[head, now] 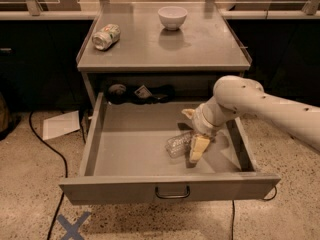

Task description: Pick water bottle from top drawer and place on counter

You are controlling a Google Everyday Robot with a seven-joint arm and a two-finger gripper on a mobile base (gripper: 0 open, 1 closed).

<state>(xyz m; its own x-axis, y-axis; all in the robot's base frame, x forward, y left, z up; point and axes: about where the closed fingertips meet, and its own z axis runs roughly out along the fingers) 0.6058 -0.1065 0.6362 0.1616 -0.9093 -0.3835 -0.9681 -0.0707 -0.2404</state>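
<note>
The water bottle point(178, 144), clear and crinkled, lies on its side on the floor of the open top drawer point(130, 149), right of centre. My gripper point(194, 132) reaches down into the drawer from the right. Its fingers are open: one pale fingertip point(198, 148) is in front of the bottle, and the other point(188, 113) points toward the drawer's back. The bottle is on the drawer floor, not lifted. The counter point(200, 46) is the grey top above the drawer.
A crushed green-and-white can point(106, 36) lies at the counter's left and a white bowl point(172, 17) stands at its back centre. Dark items point(140, 92) sit at the drawer's back. A cable point(47, 144) and paper point(61, 125) lie on the floor to the left.
</note>
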